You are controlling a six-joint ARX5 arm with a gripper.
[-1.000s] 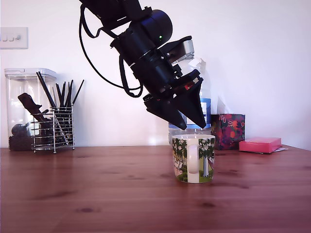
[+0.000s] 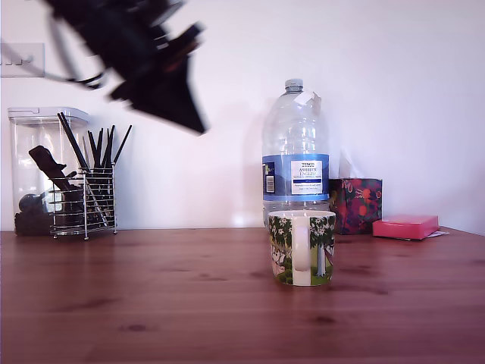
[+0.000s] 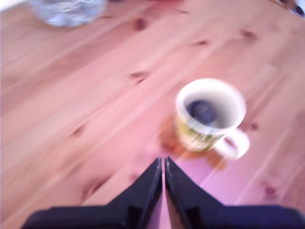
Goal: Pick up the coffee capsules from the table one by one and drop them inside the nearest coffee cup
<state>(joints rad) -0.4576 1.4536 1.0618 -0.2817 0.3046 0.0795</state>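
Observation:
The coffee cup (image 2: pixel 301 246), white with green trees, stands upright on the wooden table (image 2: pixel 151 303), handle facing the exterior camera. In the wrist view, the cup (image 3: pixel 209 114) holds a dark rounded shape (image 3: pixel 204 110) that looks like a black coffee capsule, though the picture is blurred. My gripper (image 2: pixel 198 125) is a blurred dark form high in the exterior view's upper left, well away from the cup. My gripper (image 3: pixel 162 161) is shut in the wrist view, its two black fingers pressed together with nothing between them.
A big clear water bottle (image 2: pixel 295 152) stands just behind the cup. At the back on the exterior view's left are a clear canister (image 2: pixel 34 167) and a wire holder of black sticks (image 2: pixel 85 201). A floral box (image 2: pixel 356 203) and a pink box (image 2: pixel 405 226) sit on its right.
A second ago my gripper hung right above the cup's mouth. It has since swung up and far toward the exterior view's left. The cup has not moved.

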